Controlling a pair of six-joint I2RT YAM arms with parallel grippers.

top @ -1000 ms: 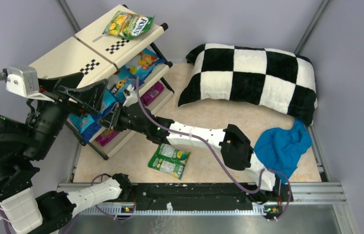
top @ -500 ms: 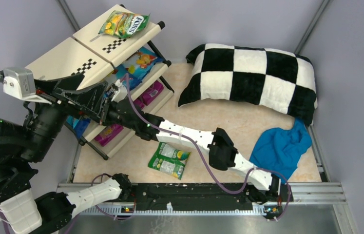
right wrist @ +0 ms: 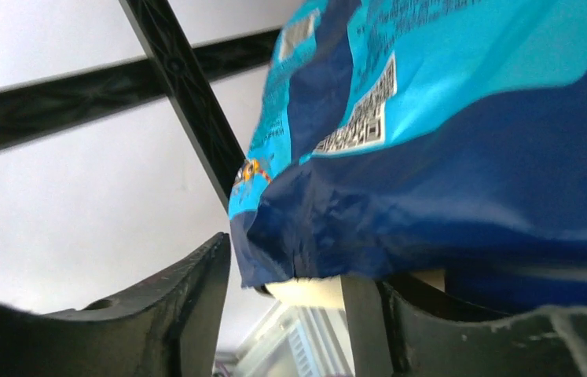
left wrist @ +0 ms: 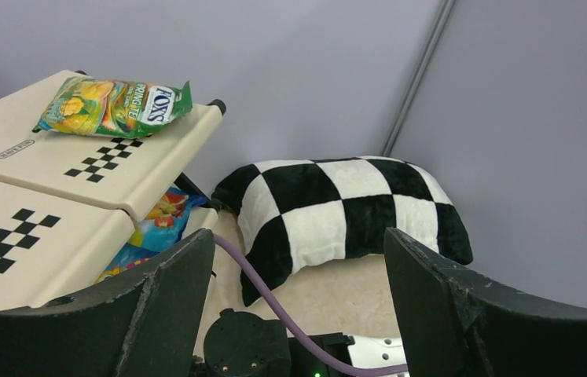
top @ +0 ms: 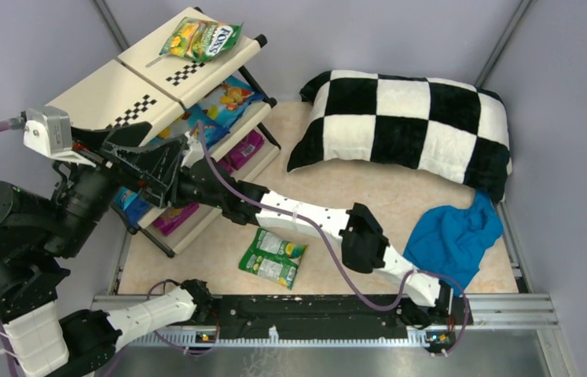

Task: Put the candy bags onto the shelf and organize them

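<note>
The cream shelf (top: pixel 109 90) stands at the back left. A FOX'S bag (top: pixel 199 39) lies on its top tier and also shows in the left wrist view (left wrist: pixel 113 106). Blue bags (top: pixel 227 98) lie on the middle tier and magenta bags (top: pixel 247 148) on the lowest. A green-white bag (top: pixel 273 258) lies on the floor. My right gripper (top: pixel 174 182) reaches into the middle tier. Its jaws are apart (right wrist: pixel 286 302), with the corner of a blue bag (right wrist: pixel 447 157) resting just above them. My left gripper (left wrist: pixel 298 267) is open and empty, hovering over the shelf's near end (top: pixel 156 157).
A checkered pillow (top: pixel 404 126) lies at the back right. A blue cloth (top: pixel 451 236) lies at the right. My right arm (top: pixel 313 220) stretches across the floor towards the shelf, its purple cable looped above. Grey walls close in on the sides.
My right arm has pushed further left into the shelf's middle tier with the blue bag. The shelf and FOX'S bag shifted slightly left. My left gripper has drifted a little right.
</note>
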